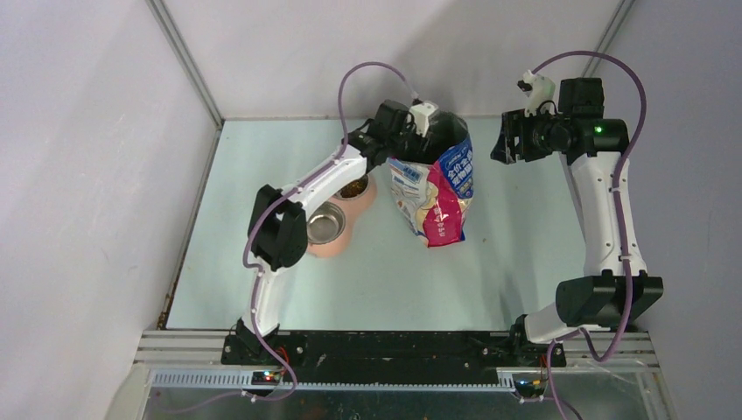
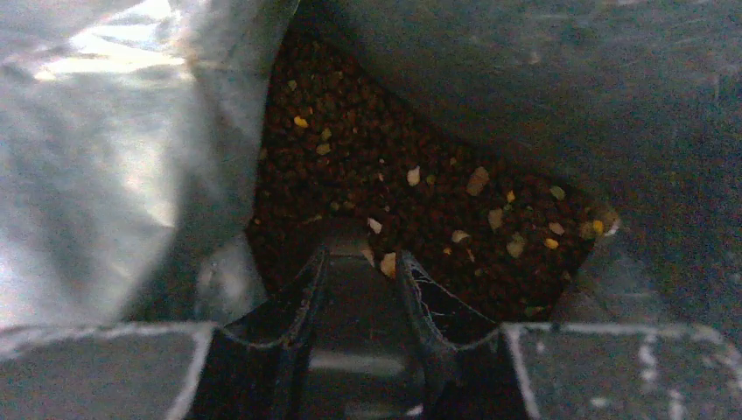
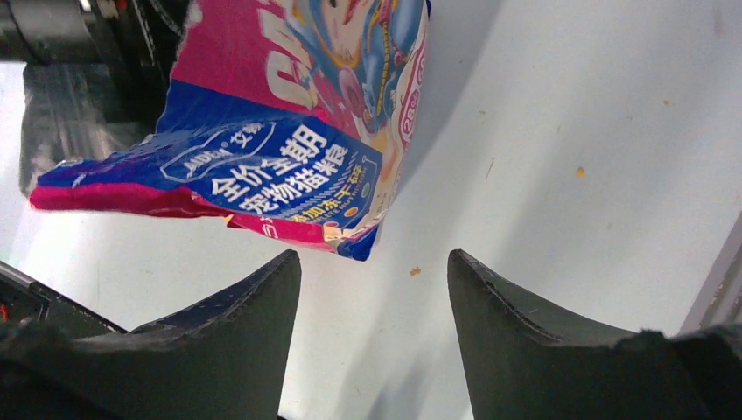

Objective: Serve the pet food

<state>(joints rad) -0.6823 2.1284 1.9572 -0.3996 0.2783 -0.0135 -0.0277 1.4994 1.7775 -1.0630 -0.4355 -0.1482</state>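
Foil bag (image 1: 442,188) walls crowd the pet food (image 2: 411,201); bowls (image 1: 325,227) stand beside.

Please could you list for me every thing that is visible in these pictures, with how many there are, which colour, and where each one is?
kibble: one heap, dark brown with a few pale and yellow bits, inside the bag; some more in the far bowl
bag: one, pink, white and blue, standing mid-table, top open
bowls: two, steel, in the feeder left of the bag; the near one looks empty
feeder: one, pink, on the table
crumbs: a few, orange, on the table by the bag
table: one, pale green
scoop: one, dim grey, probably a scoop, tip in the kibble
left gripper: black, inside the bag, shut on the scoop
right gripper: black, open, empty, right of the bag
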